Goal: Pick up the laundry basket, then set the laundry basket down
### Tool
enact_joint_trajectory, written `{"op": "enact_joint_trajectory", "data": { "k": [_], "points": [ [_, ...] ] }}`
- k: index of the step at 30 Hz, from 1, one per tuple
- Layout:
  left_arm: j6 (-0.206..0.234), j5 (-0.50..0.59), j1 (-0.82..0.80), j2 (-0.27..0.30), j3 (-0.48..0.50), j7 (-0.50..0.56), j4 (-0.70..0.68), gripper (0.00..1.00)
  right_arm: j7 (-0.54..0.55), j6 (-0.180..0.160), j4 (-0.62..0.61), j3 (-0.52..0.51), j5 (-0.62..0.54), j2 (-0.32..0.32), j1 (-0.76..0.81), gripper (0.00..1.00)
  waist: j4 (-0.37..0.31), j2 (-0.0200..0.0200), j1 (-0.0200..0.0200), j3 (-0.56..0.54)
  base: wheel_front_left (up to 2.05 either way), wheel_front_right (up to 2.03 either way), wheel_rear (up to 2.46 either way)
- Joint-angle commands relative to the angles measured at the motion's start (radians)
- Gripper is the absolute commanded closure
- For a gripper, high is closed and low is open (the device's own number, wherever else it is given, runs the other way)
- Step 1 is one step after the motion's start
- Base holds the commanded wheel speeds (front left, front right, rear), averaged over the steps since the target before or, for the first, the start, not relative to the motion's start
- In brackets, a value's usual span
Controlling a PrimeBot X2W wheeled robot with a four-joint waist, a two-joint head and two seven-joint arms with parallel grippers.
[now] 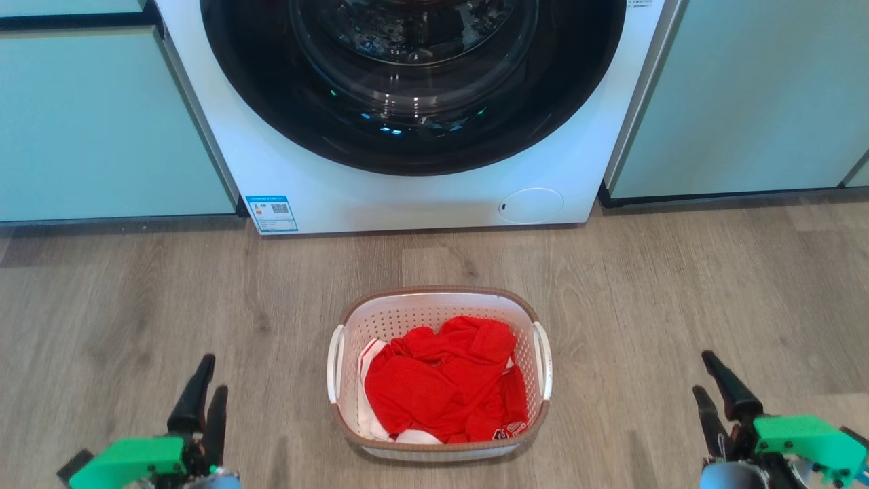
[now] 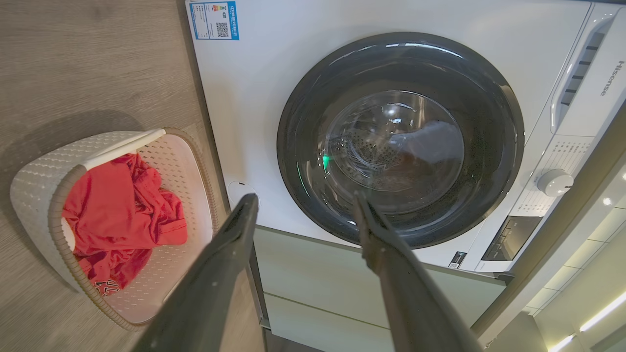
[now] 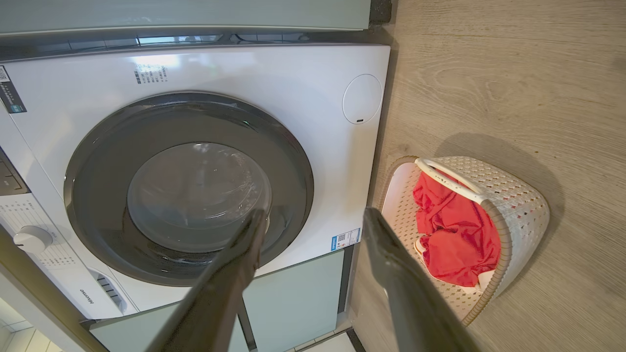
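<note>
Small white perforated plastic laundry basket [image 1: 434, 309] with brown woven-look rim sits on grey wood-plank floor [image 1: 679, 305], before white front-loading washing machine [image 1: 407, 197] (round dark door shut). Red fabric [image 1: 441, 387] heaped inside. Flanking it, well apart: left gripper [image 1: 214, 373], right gripper [image 1: 701, 371], both spread wide, empty.

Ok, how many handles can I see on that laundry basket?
2. The left handle sits on the laundry basket's left side, the right handle on its right side; both are white. None looks hidden.
</note>
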Motion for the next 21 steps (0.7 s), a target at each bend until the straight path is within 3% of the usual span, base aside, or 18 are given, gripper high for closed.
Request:
{"op": "enact_joint_trajectory", "data": {
  "k": [1,21],
  "points": [
    [0.0,0.005,-0.041,0.009,-0.005,-0.007,-0.038,0.0,-0.008,0.0,-0.033,0.006,-0.004,-0.003,-0.032,0.0,0.0,0.0,0.0,0.0,0.0,0.0,0.0],
    [0.032,0.145,-0.041,0.01,-0.037,-0.063,-0.128,0.0,-0.064,0.0,-0.082,0.026,-0.15,-0.006,-0.034,0.0,-0.003,0.0,0.0,-0.002,0.0,0.0,0.0]
  ]
}}
